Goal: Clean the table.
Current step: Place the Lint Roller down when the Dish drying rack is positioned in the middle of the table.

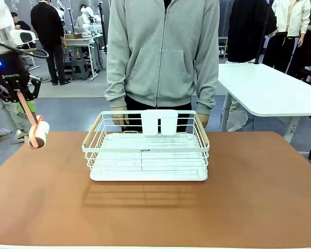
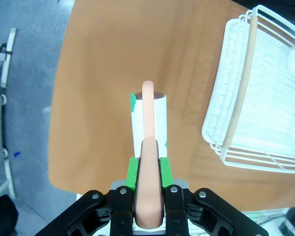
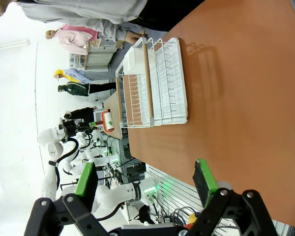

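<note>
So far the cleaning looks like it has not really begun. The left hand (image 1: pixel 22 96) is closed tight on the pink handle of a lint roller (image 1: pixel 39 135), and its green pads press on the handle from both sides. The roller hangs down from the hand with its white roll at the bottom. In the front view the roll is up in the air by the left edge of the tabletop (image 1: pixel 259 197), near the far left corner, and I judge it is not touching the brown top yet. In the left wrist view the roller (image 2: pixel 149 123) points down at the brown top far below it. The right hand (image 3: pixel 147 179) is open, with its two green pads wide apart and nothing between them. It hangs above the near part of the tabletop. A white wire rack (image 1: pixel 147 153) stands in the middle of the tabletop, toward the far side. It has light wooden handles and a small white cup holder on its back rail. A person in a grey hoodie stands right behind the rack with both hands low by its back corners; I cannot tell if they touch it. The brown top looks smooth, and I see no crumbs or marks on it. I think all the rolling is left to do, and the spot under the rack will be hard to reach.
</note>
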Tool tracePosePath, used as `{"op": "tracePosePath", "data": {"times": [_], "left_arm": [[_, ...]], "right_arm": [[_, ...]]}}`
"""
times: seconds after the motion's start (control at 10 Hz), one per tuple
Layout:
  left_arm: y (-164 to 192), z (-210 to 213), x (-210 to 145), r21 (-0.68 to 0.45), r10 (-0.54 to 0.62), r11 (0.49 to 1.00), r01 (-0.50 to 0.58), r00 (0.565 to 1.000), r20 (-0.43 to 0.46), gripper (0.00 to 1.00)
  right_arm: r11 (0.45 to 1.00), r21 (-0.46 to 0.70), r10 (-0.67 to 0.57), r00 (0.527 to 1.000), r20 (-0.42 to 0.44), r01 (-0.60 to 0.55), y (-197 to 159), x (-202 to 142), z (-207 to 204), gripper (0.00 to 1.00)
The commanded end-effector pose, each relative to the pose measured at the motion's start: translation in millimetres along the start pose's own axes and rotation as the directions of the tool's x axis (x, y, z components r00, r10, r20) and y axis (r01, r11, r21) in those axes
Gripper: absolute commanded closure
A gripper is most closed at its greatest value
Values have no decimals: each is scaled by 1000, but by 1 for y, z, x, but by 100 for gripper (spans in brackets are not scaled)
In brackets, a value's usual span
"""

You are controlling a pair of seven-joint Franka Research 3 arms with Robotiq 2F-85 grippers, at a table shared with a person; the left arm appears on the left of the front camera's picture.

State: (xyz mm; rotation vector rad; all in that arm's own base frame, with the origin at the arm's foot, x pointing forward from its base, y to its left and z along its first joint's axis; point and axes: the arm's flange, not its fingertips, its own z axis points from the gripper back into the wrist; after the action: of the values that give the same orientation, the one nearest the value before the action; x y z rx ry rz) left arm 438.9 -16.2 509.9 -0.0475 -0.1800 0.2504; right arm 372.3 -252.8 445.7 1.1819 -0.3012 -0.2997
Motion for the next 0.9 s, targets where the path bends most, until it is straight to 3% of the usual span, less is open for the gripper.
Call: {"op": "tracePosePath", "data": {"times": [0.0,0.1,0.3,0.5,0.8], "left_arm": [[3,-5,17,-155,211,963,-219,975,-69,79],[9,-14,25,-247,311,911,-332,943,-119,79],[22,-47,33,-337,509,814,-473,860,21,79],[28,-75,38,-312,601,778,-546,791,116,79],[27,-102,47,-343,770,613,-712,635,61,79]], "right_arm": [[1000,10,13,1000,1,-13,2,-2,0,0],[1000,10,13,1000,1,-13,2,-2,0,0],[1000,10,13,1000,1,-13,2,-2,0,0],[1000,10,13,1000,1,-13,2,-2,0,0],[1000,10,13,1000,1,-13,2,-2,0,0]]}}
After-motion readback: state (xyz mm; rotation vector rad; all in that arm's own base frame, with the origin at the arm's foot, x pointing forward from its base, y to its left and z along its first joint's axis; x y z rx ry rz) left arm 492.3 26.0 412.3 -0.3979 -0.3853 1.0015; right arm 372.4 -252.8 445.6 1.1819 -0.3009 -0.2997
